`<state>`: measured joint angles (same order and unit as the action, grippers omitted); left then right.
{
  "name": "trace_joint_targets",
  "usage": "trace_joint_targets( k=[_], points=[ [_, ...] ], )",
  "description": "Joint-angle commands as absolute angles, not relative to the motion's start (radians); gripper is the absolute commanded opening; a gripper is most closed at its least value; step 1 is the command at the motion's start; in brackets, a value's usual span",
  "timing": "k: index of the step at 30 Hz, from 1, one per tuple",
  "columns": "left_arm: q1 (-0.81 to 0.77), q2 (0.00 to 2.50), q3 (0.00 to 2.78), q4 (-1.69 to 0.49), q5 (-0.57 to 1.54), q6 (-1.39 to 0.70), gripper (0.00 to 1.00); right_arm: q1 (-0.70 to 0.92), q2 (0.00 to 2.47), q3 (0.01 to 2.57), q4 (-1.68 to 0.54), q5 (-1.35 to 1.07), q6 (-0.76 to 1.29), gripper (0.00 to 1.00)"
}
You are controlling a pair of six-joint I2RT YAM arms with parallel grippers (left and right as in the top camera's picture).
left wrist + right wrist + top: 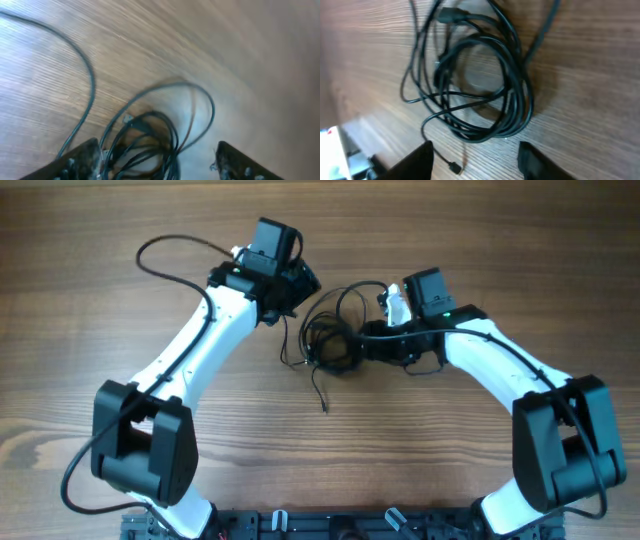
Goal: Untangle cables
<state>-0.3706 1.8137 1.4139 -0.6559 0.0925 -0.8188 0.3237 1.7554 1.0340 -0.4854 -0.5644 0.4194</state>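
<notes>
The cables (pixel 330 340) lie as one tangled black bundle on the wooden table between my two arms, with a loose end trailing toward the front (pixel 322 395). My left gripper (pixel 298 288) is open just left of and behind the bundle. In the left wrist view, coiled cords (pixel 150 142) lie between its spread fingers (pixel 157 167). My right gripper (pixel 372 340) is open at the bundle's right edge. In the right wrist view, the coil (pixel 485 85) lies just ahead of the open fingers (pixel 475 162), and a small plug end (pixel 454 168) rests between them.
The wooden table (pixel 470 240) spreads all around. A thicker black wire (pixel 160 250) loops off the left arm at the back left. The arm bases (pixel 300 525) stand at the front edge.
</notes>
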Motion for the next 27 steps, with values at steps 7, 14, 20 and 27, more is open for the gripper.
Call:
trace_joint_targets(
  k=[7,14,20,27],
  points=[
    [-0.383,2.031,1.423,-0.633,0.455,-0.048,0.70,0.241,1.731,1.027,-0.590,-0.326,0.587,0.22],
    [-0.495,2.085,1.423,-0.646,0.224,0.044,0.65,0.159,1.731,1.027,-0.619,-0.454,0.518,0.31],
    [-0.477,2.099,1.425,-0.624,0.110,-0.263,0.04,0.160,1.731,1.027,-0.575,-0.592,0.340,0.35],
    [-0.410,2.080,1.425,-0.647,0.465,-0.314,0.04,0.309,1.731,1.027,-0.407,-0.458,0.377,0.41]
  ],
)
